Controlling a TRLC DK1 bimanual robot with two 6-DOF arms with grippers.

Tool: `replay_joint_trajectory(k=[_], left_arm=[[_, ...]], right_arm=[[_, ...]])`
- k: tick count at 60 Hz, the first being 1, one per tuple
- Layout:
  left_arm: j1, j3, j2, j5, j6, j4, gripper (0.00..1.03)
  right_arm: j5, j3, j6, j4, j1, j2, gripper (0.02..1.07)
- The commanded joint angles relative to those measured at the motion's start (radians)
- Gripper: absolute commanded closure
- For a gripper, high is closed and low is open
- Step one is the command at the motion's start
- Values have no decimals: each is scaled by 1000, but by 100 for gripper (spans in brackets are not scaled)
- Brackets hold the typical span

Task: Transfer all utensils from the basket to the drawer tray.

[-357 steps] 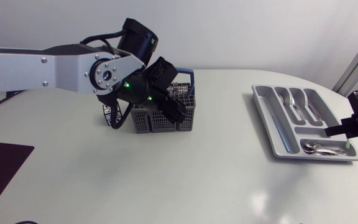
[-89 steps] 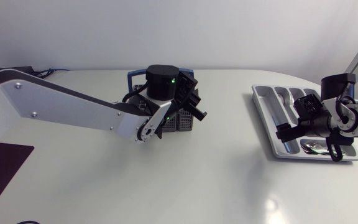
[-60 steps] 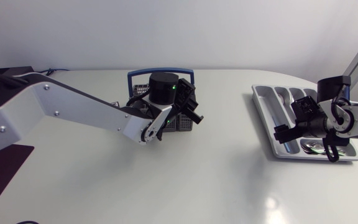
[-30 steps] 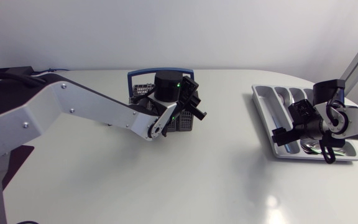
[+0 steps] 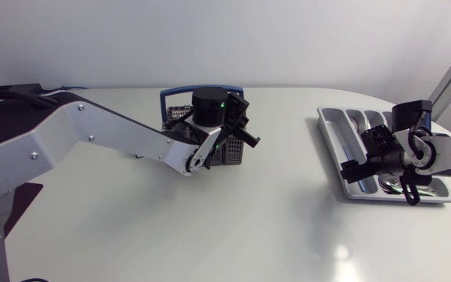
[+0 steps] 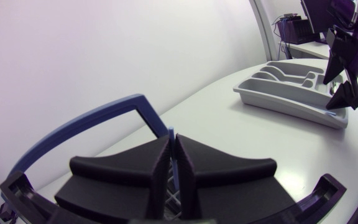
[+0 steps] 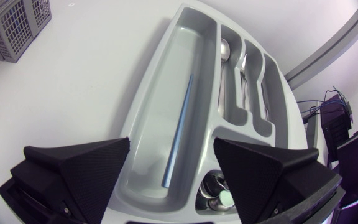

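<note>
At the left of the table, the left gripper (image 6: 173,143) sits over the grey basket (image 5: 177,113). Its fingers are pinched nearly together on a thin blue utensil (image 6: 174,165) standing between them. Further right, the drawer tray (image 5: 331,133) holds a blue stick (image 7: 178,127) and silver cutlery (image 7: 244,81). The right gripper (image 7: 169,171) hangs above the tray's end with the small cross compartment, spread wide and gripping nothing.

text: none legible | labels: none | numbers: none | signs: none | views: head, both wrists
</note>
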Motion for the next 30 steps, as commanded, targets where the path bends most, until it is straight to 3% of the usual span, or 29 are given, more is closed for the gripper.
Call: replay_joint_trajectory(k=[1,30], left_arm=[[7,-7,10,-6,13,18,100],[-26,-64,-128,-7,25,4,100]], right_arm=[[3,-25,10,11,9,25,10],[6,-37,10,13,9,16,10]])
